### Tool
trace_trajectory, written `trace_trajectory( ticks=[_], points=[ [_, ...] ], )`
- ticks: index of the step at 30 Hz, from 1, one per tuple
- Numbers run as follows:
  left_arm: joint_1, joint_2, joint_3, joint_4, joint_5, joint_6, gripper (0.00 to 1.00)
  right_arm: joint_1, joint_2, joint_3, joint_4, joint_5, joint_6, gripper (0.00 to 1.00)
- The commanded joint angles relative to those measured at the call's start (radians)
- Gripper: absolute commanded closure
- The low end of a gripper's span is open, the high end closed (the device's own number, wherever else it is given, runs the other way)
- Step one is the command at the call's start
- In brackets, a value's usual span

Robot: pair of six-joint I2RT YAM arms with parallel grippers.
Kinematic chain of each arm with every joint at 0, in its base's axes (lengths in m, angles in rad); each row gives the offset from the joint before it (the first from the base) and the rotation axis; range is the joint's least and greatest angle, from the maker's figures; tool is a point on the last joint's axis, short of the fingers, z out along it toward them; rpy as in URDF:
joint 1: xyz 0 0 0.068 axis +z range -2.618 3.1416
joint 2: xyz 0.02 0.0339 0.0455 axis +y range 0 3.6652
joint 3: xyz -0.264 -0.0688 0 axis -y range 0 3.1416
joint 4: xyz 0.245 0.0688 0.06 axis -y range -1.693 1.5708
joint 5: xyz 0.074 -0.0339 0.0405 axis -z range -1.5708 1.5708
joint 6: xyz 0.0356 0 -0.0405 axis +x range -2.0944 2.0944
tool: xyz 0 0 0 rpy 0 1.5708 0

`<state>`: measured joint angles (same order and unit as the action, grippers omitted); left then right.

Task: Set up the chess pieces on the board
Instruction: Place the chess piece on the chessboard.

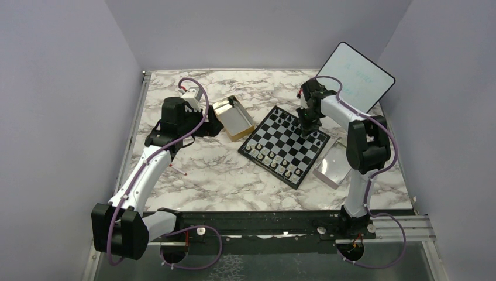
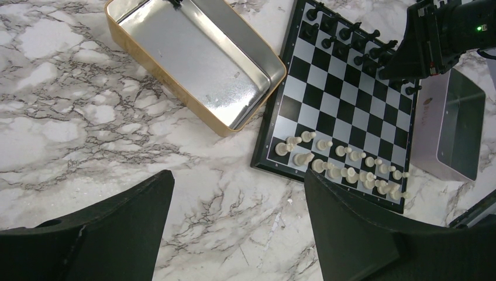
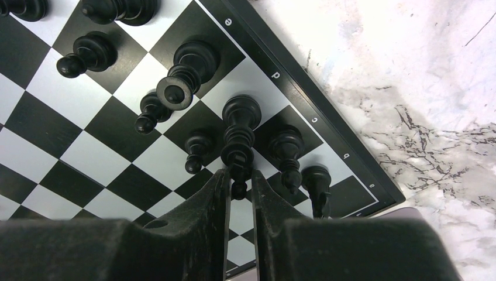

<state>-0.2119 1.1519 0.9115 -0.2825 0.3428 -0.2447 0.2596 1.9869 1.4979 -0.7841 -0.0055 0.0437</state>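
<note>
**A:** What was the right tool [image 3: 240,174] doing?

**B:** Its jaws were nearly together, one on each side of the head of a tall black piece [image 3: 240,126]. I could not tell whether they pinched it or stood just clear.

**A:** And the piece?

**B:** It stood upright at twelve o'clock from the tool, in the row next to the lettered edge of the board [image 3: 93,152]. It was slim and glossy with a ringed neck. Other black pieces [image 3: 88,52] crowded it from ten o'clock round to four.

**A:** Which step, then?

**B:** Taking hold of a black back-row piece, I judged. The next move called for closing the jaws with care, since the neighbours looked easy to topple.

**A:** Further out?

**B:** The board lay on the marble surface [image 2: 70,117], with a gold tin [image 2: 193,64] just beside its ten o'clock corner. Pale pieces [image 2: 342,167] lined its seven o'clock side. The left tool [image 2: 237,175] hung over the surface, wide apart and empty.
</note>
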Motion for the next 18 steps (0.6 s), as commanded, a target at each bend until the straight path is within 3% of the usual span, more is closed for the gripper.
trace_trajectory(
  ticks=[1,13,18],
  points=[
    [-0.005,-0.021,0.000,-0.003,-0.022,0.011,0.17,-0.007,-0.015,0.003,-0.023,-0.020,0.001,0.76],
    [-0.004,-0.020,-0.004,-0.004,-0.035,0.012,0.16,-0.007,-0.052,-0.005,-0.029,-0.033,0.009,0.65],
    [-0.004,-0.007,-0.010,-0.017,-0.104,-0.013,0.02,-0.007,-0.103,0.017,-0.050,-0.037,0.019,0.65]
  ],
)
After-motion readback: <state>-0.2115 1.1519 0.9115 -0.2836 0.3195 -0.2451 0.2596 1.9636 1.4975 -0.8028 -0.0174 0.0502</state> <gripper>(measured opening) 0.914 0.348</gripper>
